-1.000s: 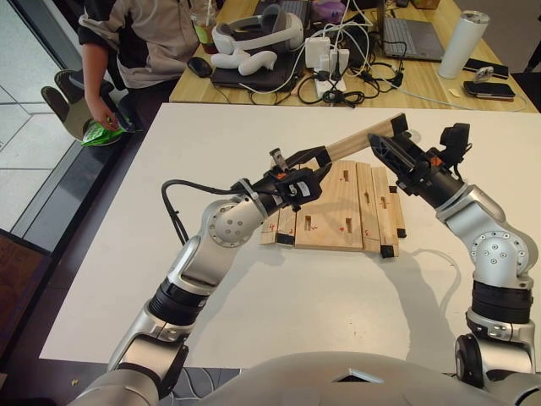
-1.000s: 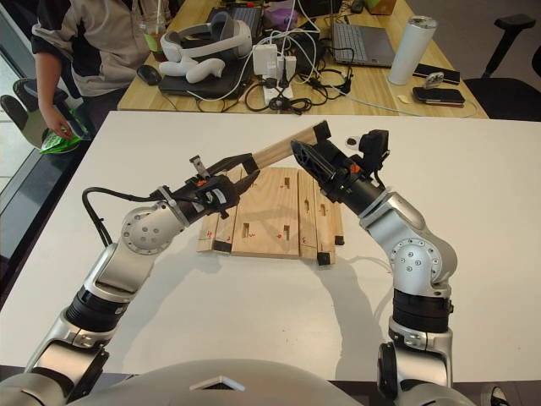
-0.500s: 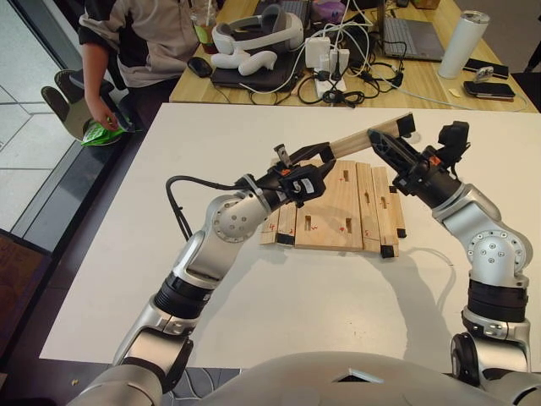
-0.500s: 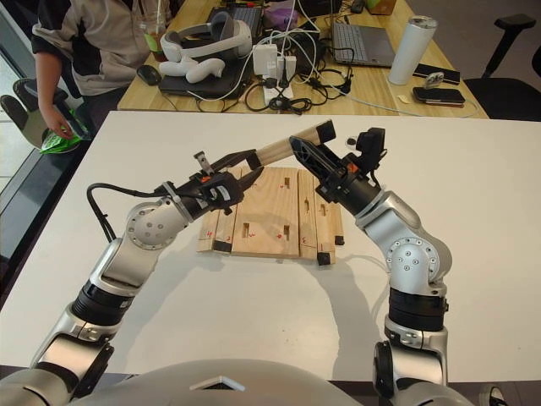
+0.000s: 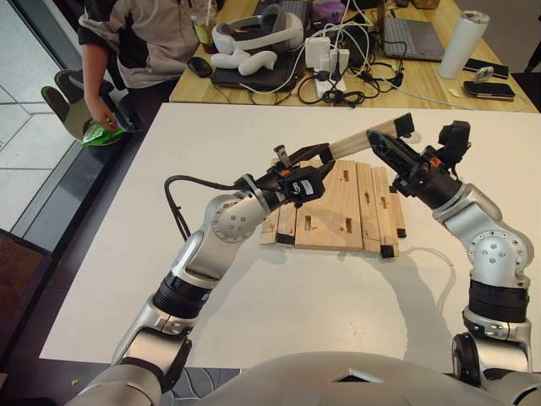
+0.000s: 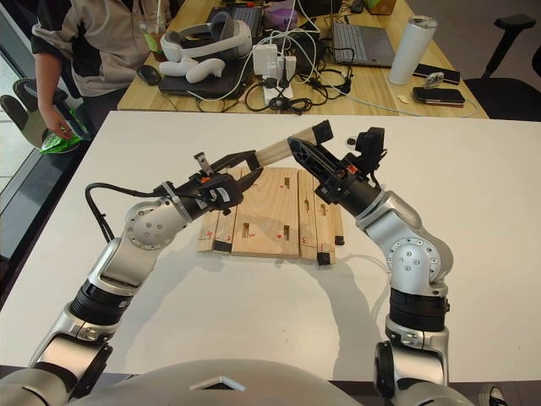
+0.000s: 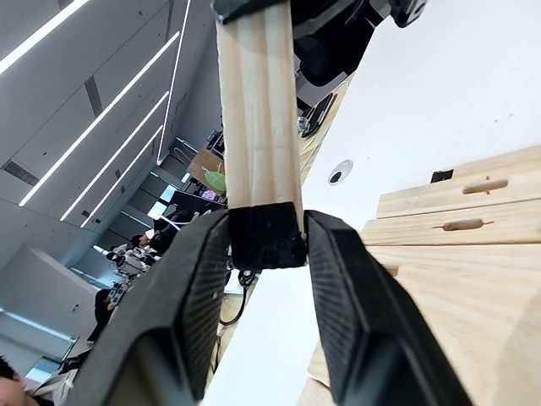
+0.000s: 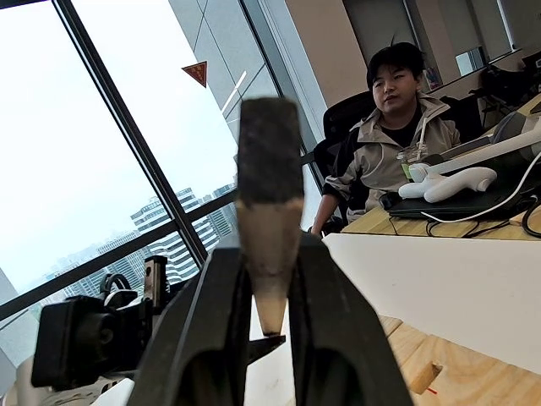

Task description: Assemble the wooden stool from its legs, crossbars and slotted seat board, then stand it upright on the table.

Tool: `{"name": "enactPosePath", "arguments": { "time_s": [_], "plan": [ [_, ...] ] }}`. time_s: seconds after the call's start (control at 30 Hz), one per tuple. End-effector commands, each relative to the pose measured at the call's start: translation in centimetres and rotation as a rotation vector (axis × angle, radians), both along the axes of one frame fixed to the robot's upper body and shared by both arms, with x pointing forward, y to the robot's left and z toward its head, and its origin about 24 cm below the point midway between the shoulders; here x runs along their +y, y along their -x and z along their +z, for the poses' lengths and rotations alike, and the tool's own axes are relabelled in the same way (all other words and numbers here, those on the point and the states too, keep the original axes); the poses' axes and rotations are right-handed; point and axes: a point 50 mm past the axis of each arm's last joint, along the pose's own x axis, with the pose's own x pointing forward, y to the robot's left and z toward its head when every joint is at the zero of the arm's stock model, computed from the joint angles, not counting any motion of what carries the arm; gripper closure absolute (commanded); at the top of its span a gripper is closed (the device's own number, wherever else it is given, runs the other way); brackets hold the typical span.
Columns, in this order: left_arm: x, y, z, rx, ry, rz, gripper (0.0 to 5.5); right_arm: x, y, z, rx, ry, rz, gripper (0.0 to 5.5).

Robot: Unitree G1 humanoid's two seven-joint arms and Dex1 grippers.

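Wooden leg (image 5: 348,145) clenched by left hand (image 5: 319,161) and right hand (image 5: 376,139), above seat board (image 5: 338,216), cluttered desk (image 5: 190,89) behind.

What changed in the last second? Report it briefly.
The left pincer and the right pincer, both shut on the leg, lifted it very slightly above the seat board; most of that came early, then they nearly stilled. Nothing was taken hold of or let go. The seat board lay unmoved on the table.
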Motion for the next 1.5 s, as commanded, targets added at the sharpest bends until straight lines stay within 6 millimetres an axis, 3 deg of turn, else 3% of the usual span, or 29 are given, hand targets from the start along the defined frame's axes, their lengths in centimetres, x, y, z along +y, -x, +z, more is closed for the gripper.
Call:
{"name": "enactPosePath", "arguments": {
  "time_s": [0.03,0.13,0.27,0.33,0.47,0.57,0.7,0.87,1.2,1.37,1.5],
  "plan": [
    [0.3,-0.1,-0.5,0.022,-0.063,0.016,3.28,-0.2,-0.2,0.3,-0.015,0.01,-0.021,5.1],
    [1.1,-0.2,-1.5,0.059,-0.144,0.049,3.23,-1.0,-1.2,0.2,-0.011,0.043,-0.144,5.1],
    [3.0,-0.6,-2.1,0.131,-0.162,0.155,3.23,-1.1,-1.9,0.6,-0.025,0.255,-0.398,5.1],
    [3.9,-0.8,-1.5,0.181,-0.074,0.207,3.23,-0.6,-1.3,1.0,-0.018,0.302,-0.504,5.1],
    [5.6,-2.0,0.8,0.28,0.245,0.384,3.23,-0.3,-0.3,0.2,0.043,0.569,-0.82,5.1],
    [5.9,-2.2,1.9,0.343,0.395,0.433,3.23,0.7,0.8,-1.0,0.153,0.754,-0.895,5.1],
    [5.7,-1.9,2.2,0.392,0.458,0.443,3.23,2.0,2.4,-2.1,0.253,0.782,-0.798,5.1],
    [5.6,-1.8,2.2,0.41,0.46,0.454,3.23,1.9,3.3,-2.9,0.386,0.798,-0.803,5.1],
    [4.7,-1.2,1.7,0.434,0.55,0.475,3.23,0.3,2.1,-3.6,0.407,0.836,-0.888,5.1],
    [4.5,0.0,1.8,0.476,0.885,0.619,3.23,0.6,1.5,-4.0,0.392,0.796,-0.876,5.1],
    [4.2,1.3,0.9,0.52,0.971,0.697,3.23,0.9,1.4,-4.1,0.383,0.775,-0.873,5.1]
  ]
}}
